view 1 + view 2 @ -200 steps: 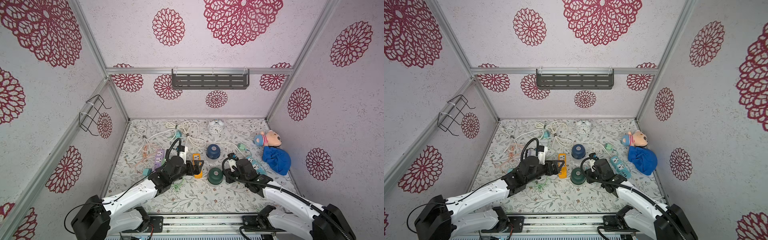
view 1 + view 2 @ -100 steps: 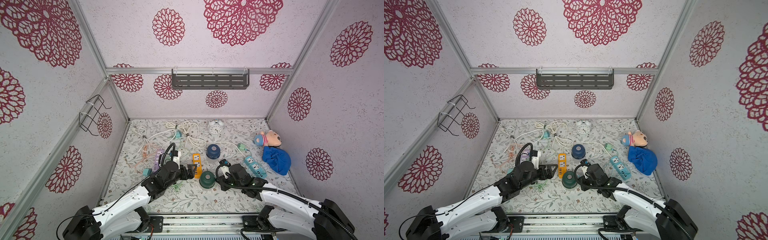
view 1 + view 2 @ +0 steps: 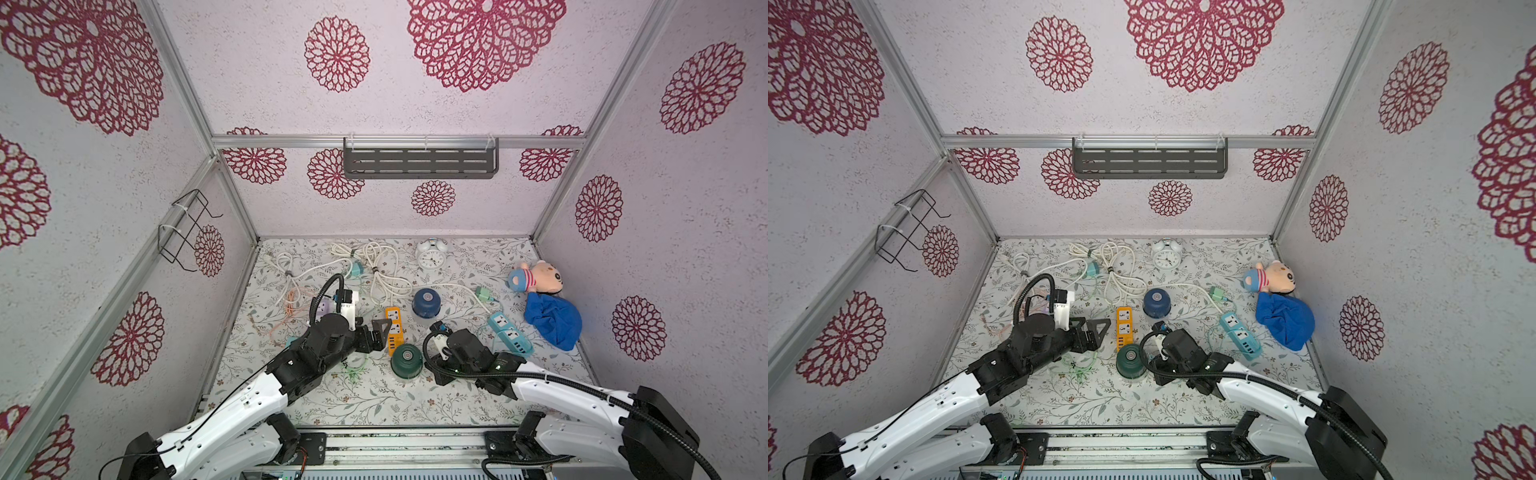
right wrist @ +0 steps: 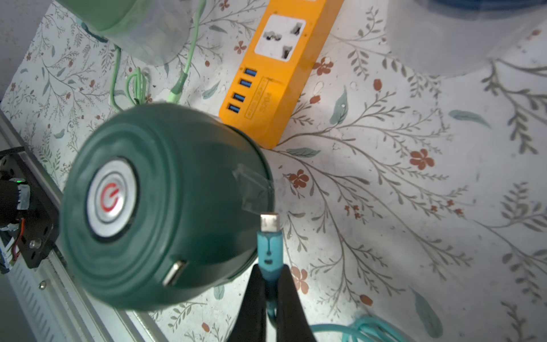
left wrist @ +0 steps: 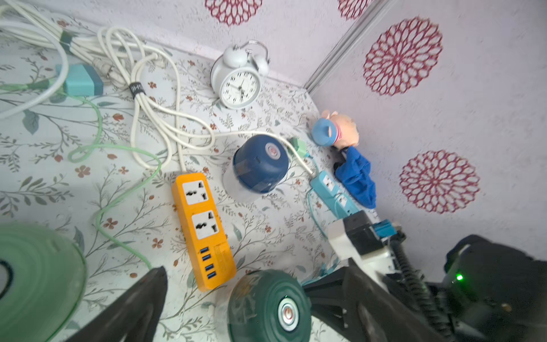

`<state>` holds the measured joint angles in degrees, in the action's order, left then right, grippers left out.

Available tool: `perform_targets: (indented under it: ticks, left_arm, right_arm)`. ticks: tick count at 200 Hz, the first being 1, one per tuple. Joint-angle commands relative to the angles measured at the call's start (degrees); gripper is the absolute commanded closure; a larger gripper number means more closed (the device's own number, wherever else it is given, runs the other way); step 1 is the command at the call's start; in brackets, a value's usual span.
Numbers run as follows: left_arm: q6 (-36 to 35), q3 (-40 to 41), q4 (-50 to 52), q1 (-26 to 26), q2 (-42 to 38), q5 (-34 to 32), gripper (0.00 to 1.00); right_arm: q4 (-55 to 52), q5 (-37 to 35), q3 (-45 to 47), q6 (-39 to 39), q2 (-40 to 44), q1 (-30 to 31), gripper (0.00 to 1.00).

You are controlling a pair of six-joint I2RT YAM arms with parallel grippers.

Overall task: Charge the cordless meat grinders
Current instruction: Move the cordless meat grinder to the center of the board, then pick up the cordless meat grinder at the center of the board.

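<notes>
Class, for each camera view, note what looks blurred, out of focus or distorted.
Left wrist: mint green grinder, close to the lens, is a soft blur; alarm clock is crisper. Right wrist: teal plug is sharp; dark green grinder is smeared at its edges. Both top views: evenly lit and sharp; the wide lens splays the walls.

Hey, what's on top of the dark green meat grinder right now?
A silver button with a red power symbol sits in the middle of the dome of the dark green meat grinder; nothing else rests on it. The dome covers whatever is in its cup.
</notes>
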<state>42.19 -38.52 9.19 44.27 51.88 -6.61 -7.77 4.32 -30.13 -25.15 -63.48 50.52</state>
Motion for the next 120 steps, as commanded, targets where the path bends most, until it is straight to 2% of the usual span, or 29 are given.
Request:
perform_targets:
  ticks: [1,14,27,36,54,70,83,107,120]
  left_arm:
    - [2.8,2.8,1.4,-1.1,-1.9,-2.7,0.03]
    - [2.5,8.4,-7.3,-0.5,-3.7,-4.3,0.02]
    - [-0.9,13.3,-13.8,0.4,-5.6,-4.7,0.03]
    - [-3.4,13.9,-13.6,1.4,-6.5,-6.7,0.03]
    - [-7.9,13.8,-13.3,1.6,-7.4,-5.9,0.03]
    - [-5.6,13.0,-9.5,1.5,-6.6,-10.4,0.03]
    - [-5.7,13.3,-9.6,1.0,-5.0,-7.8,0.00]
    - [-1.8,11.0,-3.6,1.5,1.3,-5.7,0.20]
    - [-0.8,9.9,-2.6,3.6,5.6,-6.3,0.25]
  right_arm:
    - [-1.6,-4.3,0.9,0.0,2.8,-0.2,1.00]
    - [0.4,-5.9,3.4,1.5,3.8,-0.2,1.00]
    - [2.1,-8.9,5.3,1.8,4.6,-0.4,1.00]
    - [1.7,-10.5,5.1,0.8,4.6,-1.2,1.00]
    - [4.1,-8.1,4.2,1.4,3.6,-3.0,1.00]
    - [7.1,-8.1,3.9,2.6,1.4,-3.1,1.00]
    - [8.3,-7.3,3.2,2.8,-1.3,-3.3,1.00]
    - [10.8,-4.9,2.5,2.3,-4.5,-3.3,1.00]
    - [11.1,-4.8,2.5,1.6,-5.1,-3.3,1.00]
